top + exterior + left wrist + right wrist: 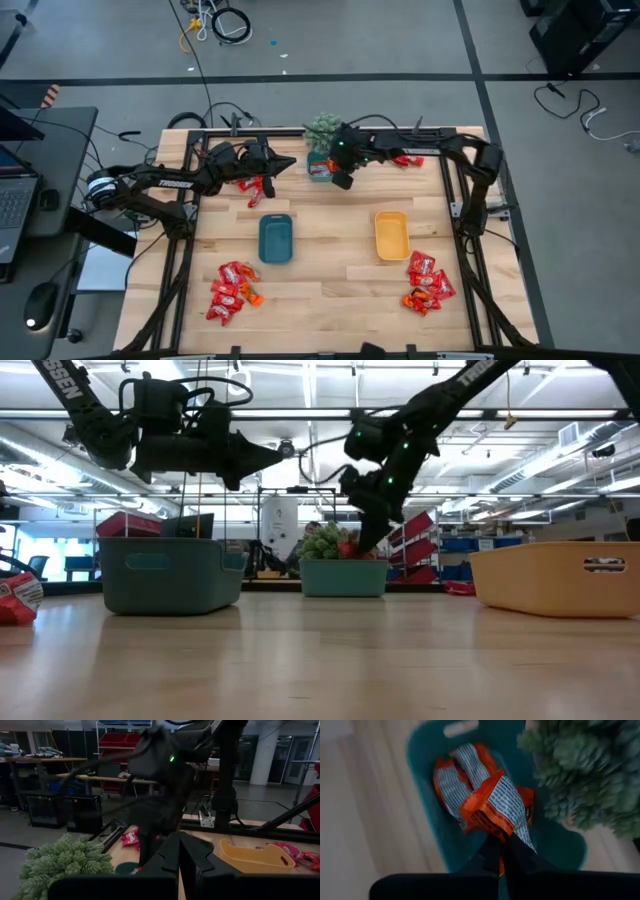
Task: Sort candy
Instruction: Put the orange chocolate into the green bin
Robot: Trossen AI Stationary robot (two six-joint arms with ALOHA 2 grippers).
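Observation:
My right gripper (501, 840) is shut on an orange candy packet (495, 802) with a silvery printed back, directly over the small teal tray (427, 765), where other orange packets (451, 785) lie. In the high view this gripper (342, 180) is beside the green potted plant (325, 132) at the table's far edge. My left gripper (288, 161) hovers shut and empty, left of the plant, high above the table (285, 453). Red and orange candy lies in piles near left (232, 290), near right (427, 280), under the left arm (250, 185) and far right (405, 160). My right gripper pinches the orange packet by one end (492, 829) between its two fingers, coming from above and pointing down. The packet sticks out beyond the fingertips over the teal tray's inside; whether it touches the packets lying there I cannot tell.
A blue tray (275, 238) and a yellow tray (391, 234) stand mid-table with bare wood between and in front of them. The plant (585, 775) stands close against the teal tray's side. Black frame rails border the table's left and right edges.

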